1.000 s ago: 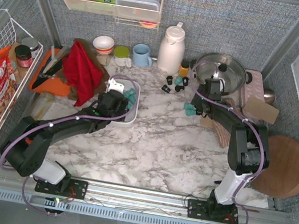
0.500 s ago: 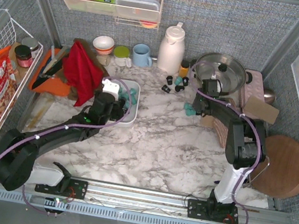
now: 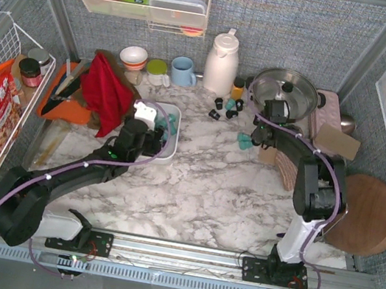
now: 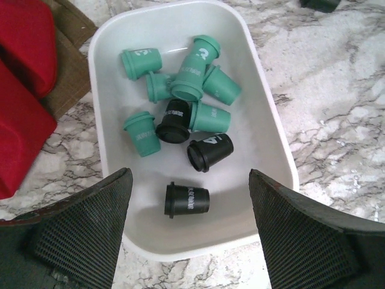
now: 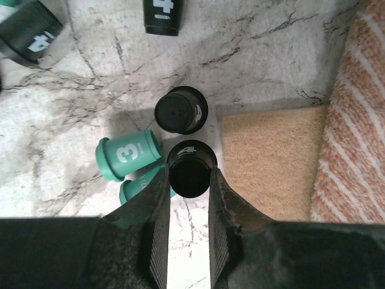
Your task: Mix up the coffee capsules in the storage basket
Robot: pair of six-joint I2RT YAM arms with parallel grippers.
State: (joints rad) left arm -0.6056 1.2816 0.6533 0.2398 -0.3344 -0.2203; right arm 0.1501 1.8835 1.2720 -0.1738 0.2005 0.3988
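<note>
The white storage basket [image 4: 274,120] holds several teal coffee capsules [image 4: 191,75] and three black ones [image 4: 186,200]. It also shows in the top view [image 3: 171,152]. My left gripper [image 4: 189,241] is open and empty, just above the basket's near end, with its fingers either side of the lone black capsule. It shows in the top view too [image 3: 152,128]. My right gripper [image 5: 189,183] is shut on a black capsule [image 5: 191,171] beside the mat. Another black capsule [image 5: 180,109] and two teal ones [image 5: 127,156] stand close by. In the top view the right gripper [image 3: 260,134] is right of loose capsules [image 3: 226,107].
A beige woven mat [image 5: 271,156] lies right of my right gripper. A white thermos [image 3: 221,63], steel pot [image 3: 284,92], blue mug [image 3: 182,71] and bowls stand at the back. A red cloth [image 3: 105,91] lies left of the basket. A round wooden board [image 3: 368,213] is at the right.
My left arm has swung its elbow to the left, and its gripper has risen slightly over the basket. My right gripper has moved only a little.
</note>
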